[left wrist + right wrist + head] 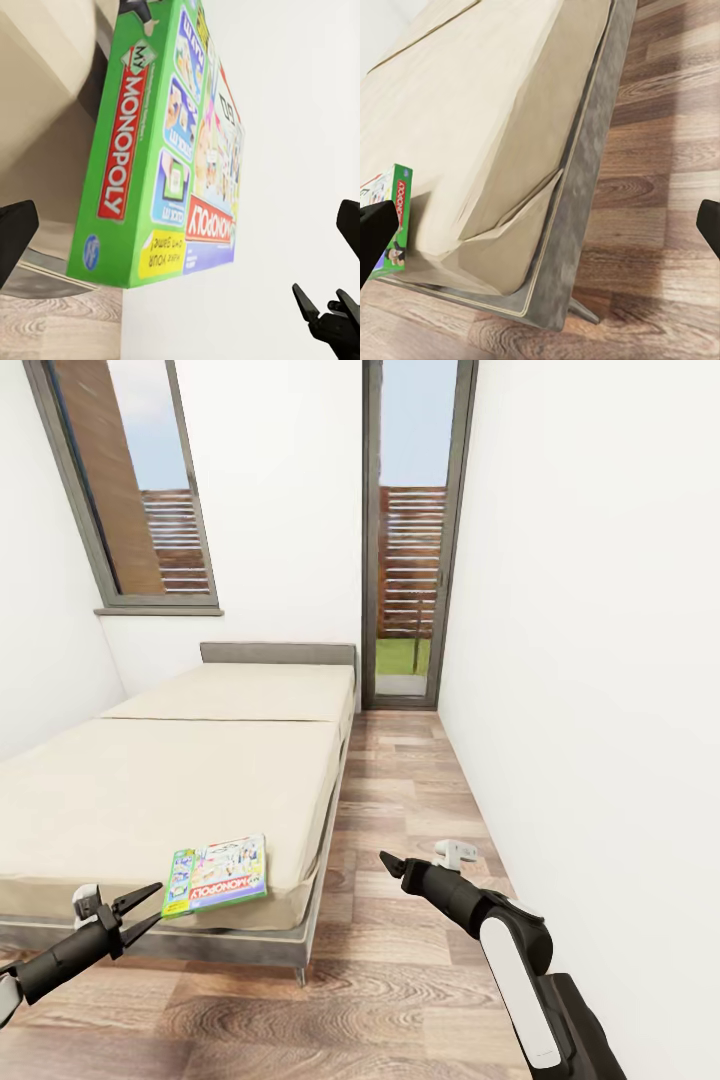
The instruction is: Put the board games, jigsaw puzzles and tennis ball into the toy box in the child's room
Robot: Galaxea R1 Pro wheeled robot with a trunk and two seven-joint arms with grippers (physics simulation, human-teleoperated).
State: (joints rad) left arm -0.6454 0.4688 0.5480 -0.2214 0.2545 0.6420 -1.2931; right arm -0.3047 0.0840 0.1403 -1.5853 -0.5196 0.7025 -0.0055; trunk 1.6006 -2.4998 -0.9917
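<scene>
While one flat green-and-white Monopoly game box point(216, 874) lies on the beige mattress bed's point(180, 780) near corner, at ten o'clock, two black grippers, left point(140, 913) and right point(391, 863), hover spread, empty.

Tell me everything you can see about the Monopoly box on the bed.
The Monopoly box is a thin, flat, cardboard-looking rectangle with a green border, a red band with white lettering and cartoon pictures. It lies closed and face up on the beige mattress, at the near corner of the bed, its edge reaching the mattress edge. Nothing else touches it; the left gripper is open beside it.
</scene>
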